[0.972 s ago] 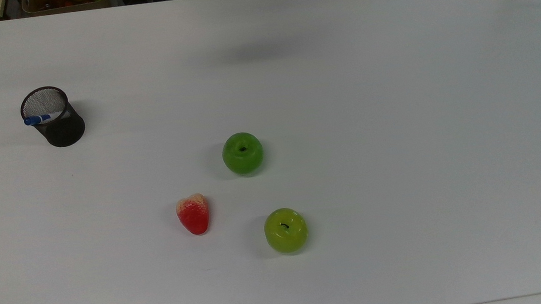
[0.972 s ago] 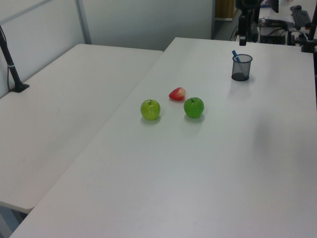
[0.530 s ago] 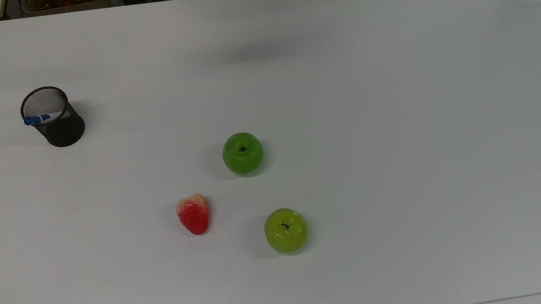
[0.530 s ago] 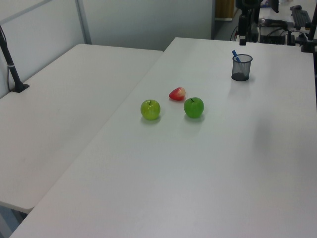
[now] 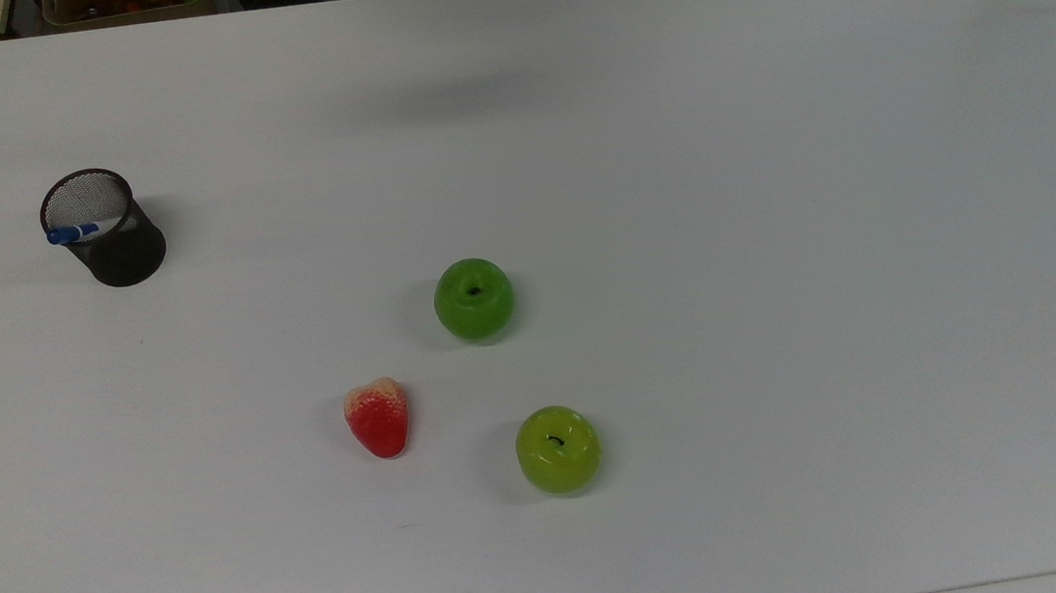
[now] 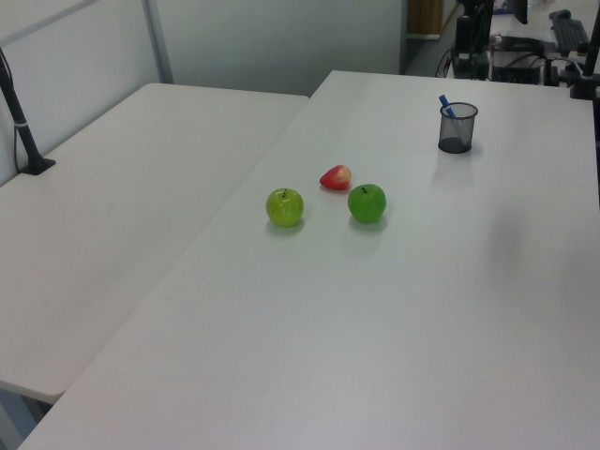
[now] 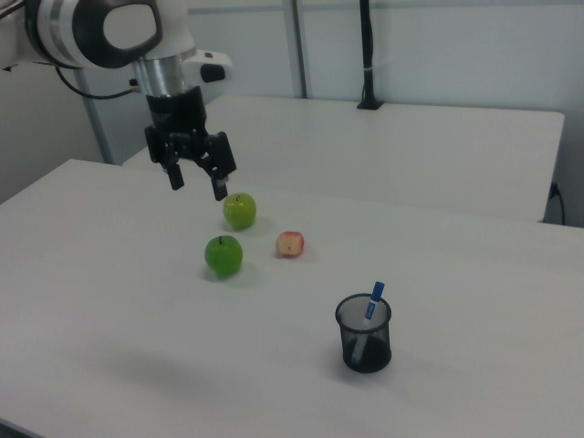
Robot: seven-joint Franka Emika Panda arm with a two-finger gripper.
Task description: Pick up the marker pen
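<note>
The marker pen (image 5: 76,231) has a white barrel and a blue cap. It leans inside a black mesh cup (image 5: 119,251) at the top view's left, cap end over the rim. The pen (image 6: 446,104) and cup (image 6: 457,133) stand far back in the left view. In the right view the pen (image 7: 373,299) sticks up out of the cup (image 7: 365,339) at the near right. My gripper (image 7: 196,185) hangs in the air well to the right view's left of the cup. It is open, with nothing between its fingers.
A dark green apple (image 5: 474,299), a yellow-green apple (image 5: 558,449) and a red strawberry (image 5: 378,417) lie mid-table, apart from the cup. In the right view these fruits (image 7: 224,255) lie below the gripper. A second white table (image 6: 112,206) adjoins on the left view's left.
The arm's faint shadow near the top view's upper edge has drifted slightly. The pen, cup and fruit have not moved.
</note>
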